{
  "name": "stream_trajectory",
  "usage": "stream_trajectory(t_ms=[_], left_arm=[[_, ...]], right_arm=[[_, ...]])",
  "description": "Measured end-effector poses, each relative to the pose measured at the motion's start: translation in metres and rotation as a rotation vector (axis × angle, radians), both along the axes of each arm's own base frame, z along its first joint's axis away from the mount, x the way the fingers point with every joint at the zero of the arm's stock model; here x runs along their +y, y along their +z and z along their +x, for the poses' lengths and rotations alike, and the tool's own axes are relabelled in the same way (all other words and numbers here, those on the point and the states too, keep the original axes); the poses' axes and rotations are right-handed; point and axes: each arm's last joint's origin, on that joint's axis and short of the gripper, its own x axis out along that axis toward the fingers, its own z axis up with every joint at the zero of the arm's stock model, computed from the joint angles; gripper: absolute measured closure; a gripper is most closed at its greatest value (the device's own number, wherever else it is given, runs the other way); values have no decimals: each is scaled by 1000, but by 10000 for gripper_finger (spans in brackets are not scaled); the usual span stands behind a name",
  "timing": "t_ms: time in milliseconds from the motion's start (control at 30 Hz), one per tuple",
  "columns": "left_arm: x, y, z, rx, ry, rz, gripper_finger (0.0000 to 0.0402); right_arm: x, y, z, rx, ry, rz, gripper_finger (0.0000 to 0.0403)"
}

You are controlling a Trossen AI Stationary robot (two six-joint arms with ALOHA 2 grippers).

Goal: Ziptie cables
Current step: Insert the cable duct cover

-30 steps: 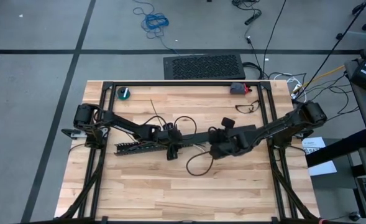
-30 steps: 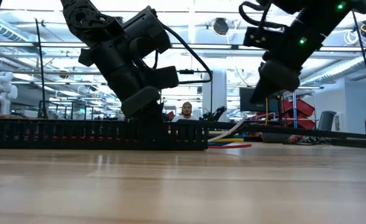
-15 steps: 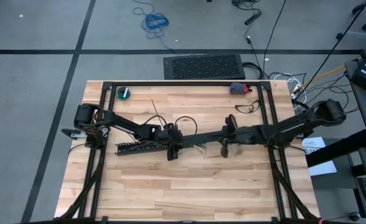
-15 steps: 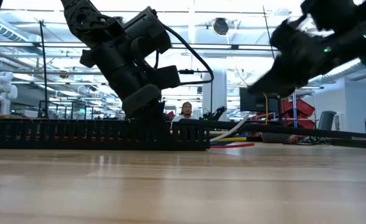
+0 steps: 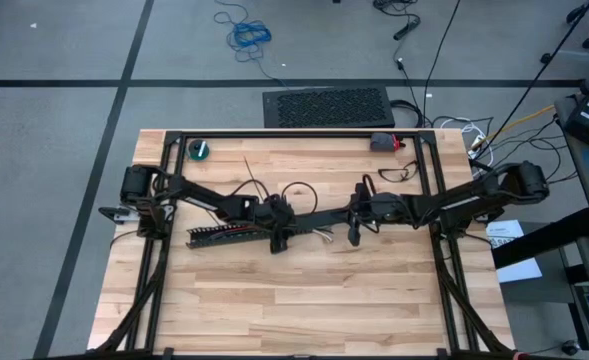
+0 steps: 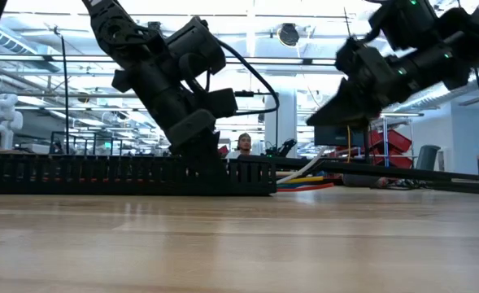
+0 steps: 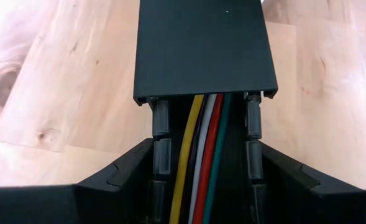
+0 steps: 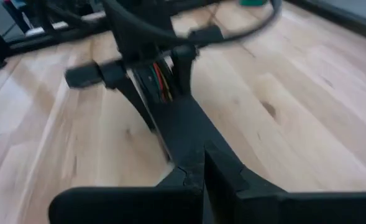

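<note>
A black slotted duct (image 5: 229,235) lies on the wooden table, left of centre. The cables (image 7: 201,155), yellow, white, red and green, run inside it, and their ends stick out of its right end (image 6: 300,181). A black cover (image 7: 204,50) closes the duct's right part. My left gripper (image 5: 279,228) stands down on the duct. My right gripper (image 6: 314,122) is shut and hovers just beyond the duct's right end, slanting down toward it (image 8: 202,171). A pair of dark-framed glasses lies at the far right (image 5: 247,176) (image 5: 398,172). My left gripper straddles the duct where its cover ends, one finger (image 7: 123,171) against each slotted side wall (image 7: 161,134). The fingers come from above, slanting down, and lie across the duct. The duct rests flat on the table.
A green tape roll (image 5: 201,150) and a red-grey object (image 5: 382,142) sit near the far edge. Black frame rails (image 5: 294,134) run along the table's far, left and right sides. Bare wood (image 5: 294,300) spreads toward the near edge.
My right gripper has swung from pointing down over the table's middle to a shallow slant toward the duct's right end, going toward the far edge and rolling as it went. It stays shut.
</note>
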Motion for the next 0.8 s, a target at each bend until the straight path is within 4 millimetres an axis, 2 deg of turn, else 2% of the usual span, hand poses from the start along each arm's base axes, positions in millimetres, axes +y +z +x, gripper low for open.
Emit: stream_trajectory(t_ms=[167,367,600,800], left_arm=[[4,0,0,-1,11,3,177],[8,0,0,-1,-15,34,177],[9,0,0,0,-35,55,177],[11,0,0,-1,-24,53,177]], right_arm=[[0,3,9,69,30,-58,403],[-5,-9,13,131,-8,-41,403],[-4,-13,16,123,-34,-30,403],[-16,-13,16,131,-49,-73,403]])
